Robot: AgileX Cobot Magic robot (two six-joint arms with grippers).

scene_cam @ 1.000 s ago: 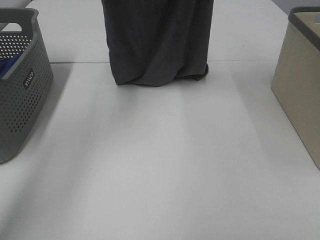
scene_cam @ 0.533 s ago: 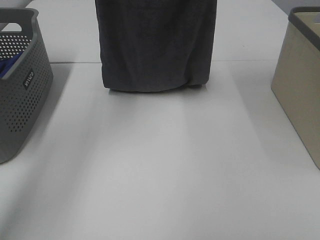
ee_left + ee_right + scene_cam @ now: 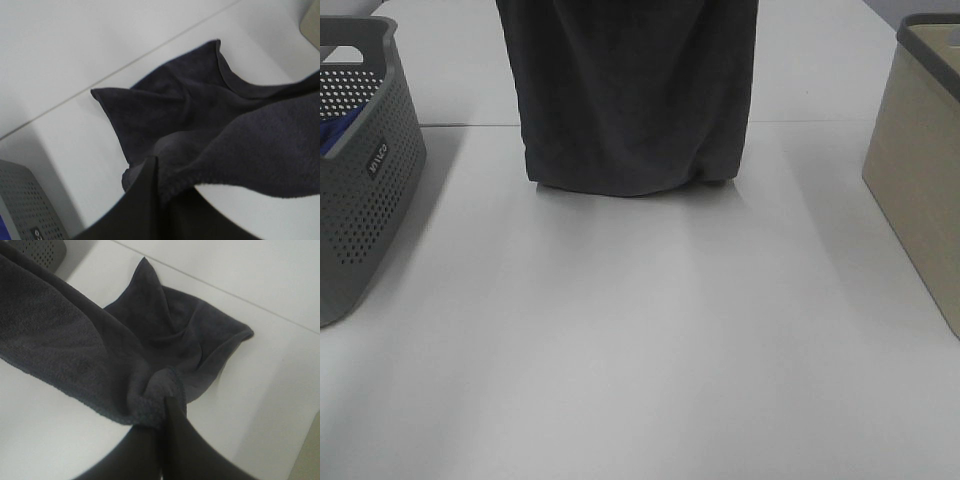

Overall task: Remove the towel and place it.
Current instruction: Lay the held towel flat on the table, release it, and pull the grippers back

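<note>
While left hand (image 3: 156,172) and right hand (image 3: 167,410) each pinch it, towel (image 3: 630,100) hangs lengthwise vertical, foot on table (image 3: 640,340).

towel (image 3: 630,100) in the middle
bottom end lies on the table (image 3: 640,350), basket (image 3: 365,190) off to its left, bin (image 3: 920,180) to its right

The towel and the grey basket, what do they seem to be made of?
The towel looks like terry cloth, perhaps cotton: dark, matte, fuzzy pile, hemmed edge. The grey basket looks like moulded plastic: smooth, rigid walls with rows of small holes.
</note>
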